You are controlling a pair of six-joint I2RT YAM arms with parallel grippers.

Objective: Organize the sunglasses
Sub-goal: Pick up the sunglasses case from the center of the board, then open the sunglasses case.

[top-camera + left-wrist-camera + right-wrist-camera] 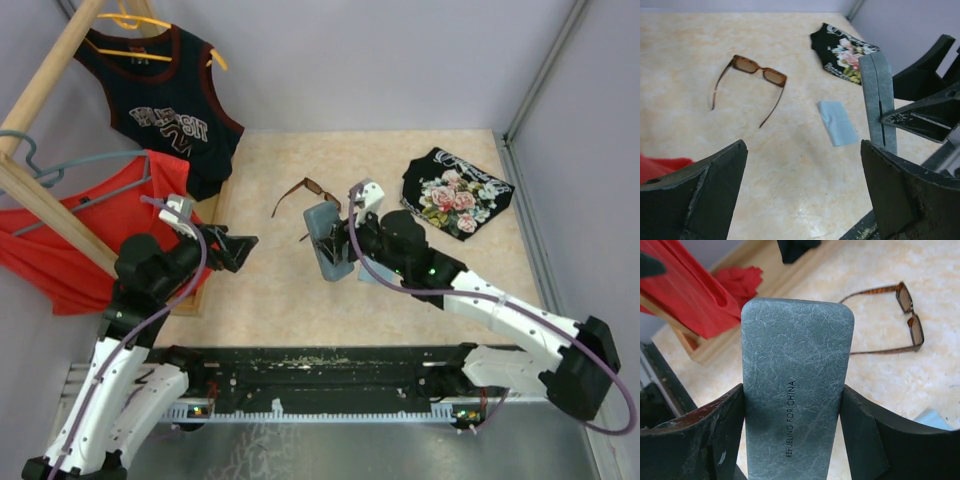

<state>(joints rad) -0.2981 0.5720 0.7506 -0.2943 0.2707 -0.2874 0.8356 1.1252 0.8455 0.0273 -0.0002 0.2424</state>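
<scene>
The sunglasses (305,192), brown with dark rectangular lenses, lie with their arms unfolded on the beige tabletop; they also show in the left wrist view (757,70) and the right wrist view (907,315). My right gripper (340,245) is shut on the sides of a grey-blue oblong case (328,240), which it holds above the table just near of the sunglasses (795,390). The case (879,100) looks closed. My left gripper (240,250) hovers open and empty left of the case (802,150). A light blue cloth (837,122) lies flat by the case.
A folded black floral garment (455,192) lies at the back right. A wooden rack (60,210) with a red jersey (90,220) and a black jersey (170,110) stands along the left. Walls close in the back and right.
</scene>
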